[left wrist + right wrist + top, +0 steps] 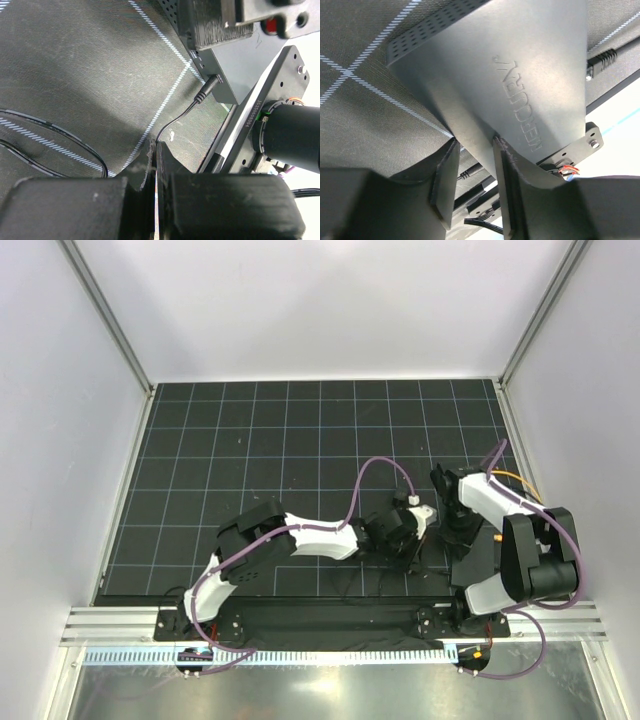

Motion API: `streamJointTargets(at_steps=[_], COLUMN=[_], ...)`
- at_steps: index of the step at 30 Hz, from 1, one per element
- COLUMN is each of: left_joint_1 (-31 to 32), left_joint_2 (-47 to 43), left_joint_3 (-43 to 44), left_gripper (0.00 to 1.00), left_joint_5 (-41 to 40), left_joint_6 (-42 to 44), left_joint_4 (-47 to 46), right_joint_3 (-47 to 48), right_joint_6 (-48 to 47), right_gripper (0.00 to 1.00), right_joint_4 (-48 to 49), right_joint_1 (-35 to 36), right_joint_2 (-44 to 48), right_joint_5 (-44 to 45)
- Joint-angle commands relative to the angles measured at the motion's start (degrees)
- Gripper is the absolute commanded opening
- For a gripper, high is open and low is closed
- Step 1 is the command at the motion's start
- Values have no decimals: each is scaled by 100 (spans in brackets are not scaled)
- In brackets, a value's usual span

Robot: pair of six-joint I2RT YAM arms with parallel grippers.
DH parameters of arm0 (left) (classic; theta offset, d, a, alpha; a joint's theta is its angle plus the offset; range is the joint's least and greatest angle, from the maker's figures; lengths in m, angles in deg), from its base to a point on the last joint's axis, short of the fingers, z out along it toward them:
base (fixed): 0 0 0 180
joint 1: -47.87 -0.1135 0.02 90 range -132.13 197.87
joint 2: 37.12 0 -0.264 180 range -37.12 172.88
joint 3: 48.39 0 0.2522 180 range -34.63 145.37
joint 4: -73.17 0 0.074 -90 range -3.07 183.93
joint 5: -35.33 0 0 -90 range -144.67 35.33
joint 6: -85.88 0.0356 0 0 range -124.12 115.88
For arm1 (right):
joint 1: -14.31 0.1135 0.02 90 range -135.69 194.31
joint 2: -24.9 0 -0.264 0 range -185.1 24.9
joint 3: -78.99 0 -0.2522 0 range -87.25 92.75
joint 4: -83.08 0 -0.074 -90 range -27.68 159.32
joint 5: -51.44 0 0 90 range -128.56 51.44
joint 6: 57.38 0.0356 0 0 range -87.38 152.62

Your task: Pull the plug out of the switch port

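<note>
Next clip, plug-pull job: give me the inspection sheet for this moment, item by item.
Surface: black woven mat with white grid lines.
Job's things: flat black rectangular box; black barrel plug seated in the switch port on the box's edge.
Clutter: nothing seen.
Tools: right tool clamped on the box's edge; left tool closed, apparently on the thin black wire trailing from the plug.
Cables: slack black wire loops on the mat; ribbed black connector beside the box; purple arm cables.
Surroundings: white walls; aluminium rail at the near edge.
</note>
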Motion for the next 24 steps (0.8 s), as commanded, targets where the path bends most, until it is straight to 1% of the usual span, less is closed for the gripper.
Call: streamJointTargets(at_steps=[1,5,9,14,20,24], left_joint_1=[-98,-98,-107,-159,-204,-204], left_joint_2=[-310,-327,-406,-485,-547,-564], left_joint_3=[-122,-149,-219,-315,-377,-360], left_gripper=[0,0,0,0,0,0], left_joint_5=[-158,-149,-280,-456,-544,-527], left_joint_6=[-115,-132,-141,-290,-378,-370], left_joint_4=[-89,-98,-107,-107,-203,-204], right_joint_3=[162,135,118,65,91,161], right_joint_6=[165,296,306,305,209,104], right_gripper=[39,38,37,34,31,31], right_joint_4=[-132,-106,-106,-62,-35,-105], right_joint_1=[106,203,300,396,528,581], right_joint_2=[-144,-267,-197,-232,-575,-795], right_joint_5=[387,492,607,537,431,387])
